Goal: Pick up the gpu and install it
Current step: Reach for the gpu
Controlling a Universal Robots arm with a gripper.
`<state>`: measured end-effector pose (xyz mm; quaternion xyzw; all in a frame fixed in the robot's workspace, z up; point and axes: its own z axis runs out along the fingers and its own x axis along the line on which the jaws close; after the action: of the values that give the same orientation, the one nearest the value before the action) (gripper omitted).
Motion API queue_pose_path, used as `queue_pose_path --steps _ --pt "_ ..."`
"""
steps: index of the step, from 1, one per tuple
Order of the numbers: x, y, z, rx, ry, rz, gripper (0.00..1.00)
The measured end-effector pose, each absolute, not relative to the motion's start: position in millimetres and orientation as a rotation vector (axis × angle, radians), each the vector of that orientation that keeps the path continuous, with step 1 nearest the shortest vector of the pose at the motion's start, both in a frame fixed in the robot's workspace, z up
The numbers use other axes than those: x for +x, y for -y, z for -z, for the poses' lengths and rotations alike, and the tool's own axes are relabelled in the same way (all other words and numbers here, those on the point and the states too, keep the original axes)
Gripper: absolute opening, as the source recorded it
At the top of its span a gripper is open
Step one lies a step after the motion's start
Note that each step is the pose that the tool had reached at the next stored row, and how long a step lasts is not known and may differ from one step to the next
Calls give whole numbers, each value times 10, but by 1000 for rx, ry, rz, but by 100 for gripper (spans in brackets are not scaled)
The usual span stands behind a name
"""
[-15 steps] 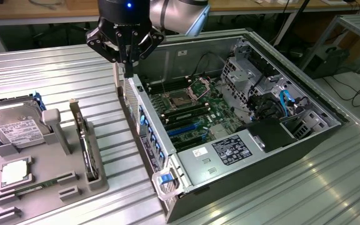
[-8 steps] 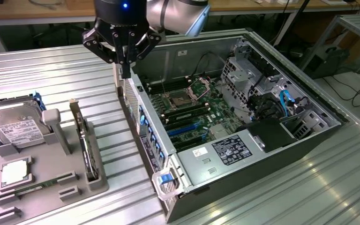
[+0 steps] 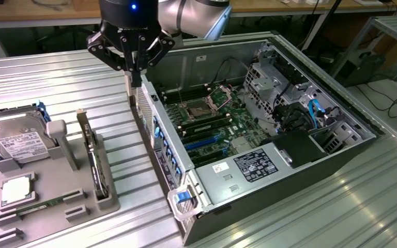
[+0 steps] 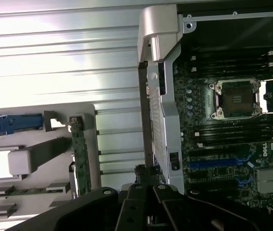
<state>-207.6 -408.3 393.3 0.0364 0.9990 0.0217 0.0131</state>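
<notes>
From my console the job reads as barely begun. The gpu point(image 3: 91, 155), a thin flat card with a green circuit-board side and a silver bracket end, stands on edge in a slot of the grey moulded parts tray point(image 3: 54, 219) on the ribbed metal counter point(image 3: 60, 82). Beside it in that tray is the silver boxy hard drive with its white label point(image 3: 16, 137). Nothing touches the card. My black pincer point(image 3: 135, 77) is clenched with its tips drawn together, and I see nothing caught between them, so I judge it empty. It hangs tips-down over the rear wall of the open black tower computer case point(image 3: 288, 206), which lies on its side just beside the tray, towards the exterior view's right. That puts the pincer well apart from the card. The wrist view looks down along that silver rear wall, with the gpu off in its tray to one side and the green motherboard point(image 3: 212, 119) to the other. On the board the blue expansion slots point(image 3: 202, 142) look unoccupied. As I judge it, both the pickup and the seating of the card in the case are left to do.
</notes>
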Motion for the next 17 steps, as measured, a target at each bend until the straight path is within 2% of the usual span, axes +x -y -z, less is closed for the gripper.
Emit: queue_pose_path --steps 17 --pt "-2206 4103 -3933 113 -3113 -68 11"
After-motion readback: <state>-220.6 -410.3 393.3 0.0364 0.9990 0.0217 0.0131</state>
